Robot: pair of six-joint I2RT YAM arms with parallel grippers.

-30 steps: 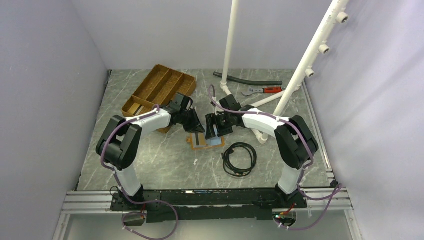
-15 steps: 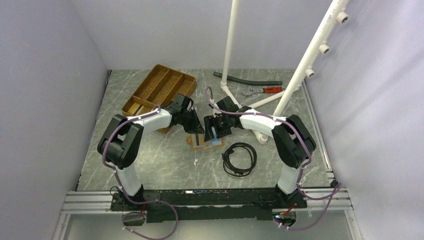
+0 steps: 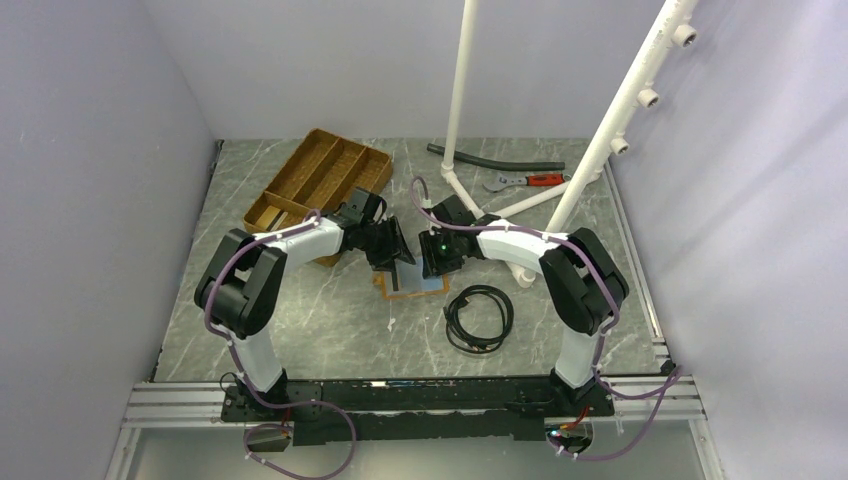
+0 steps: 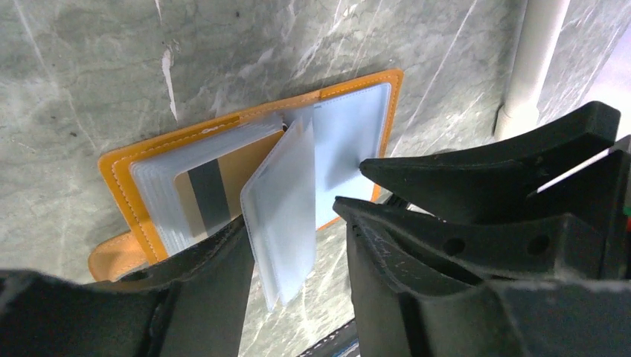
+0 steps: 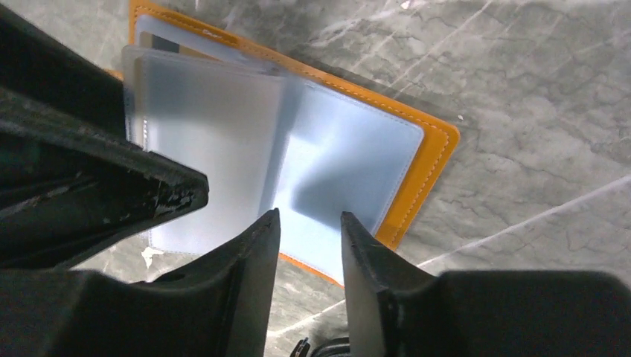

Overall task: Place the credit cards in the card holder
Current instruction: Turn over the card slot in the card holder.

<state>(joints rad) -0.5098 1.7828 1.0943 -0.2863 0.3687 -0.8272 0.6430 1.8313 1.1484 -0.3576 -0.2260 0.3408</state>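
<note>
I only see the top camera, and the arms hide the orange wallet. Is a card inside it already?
Observer: Yes, the left wrist camera shows a card with a dark stripe tucked inside the card holder.
Operator: What's the left hand doing?
Observer: Its fingers are apart, with one clear sleeve standing up between them.
Operator: And the right hand?
Observer: Its fingers hover over a pale inner pocket, a gap between them.

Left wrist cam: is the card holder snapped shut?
No, the card holder lies spread open on the table, its clear sleeves fanned out.
</note>
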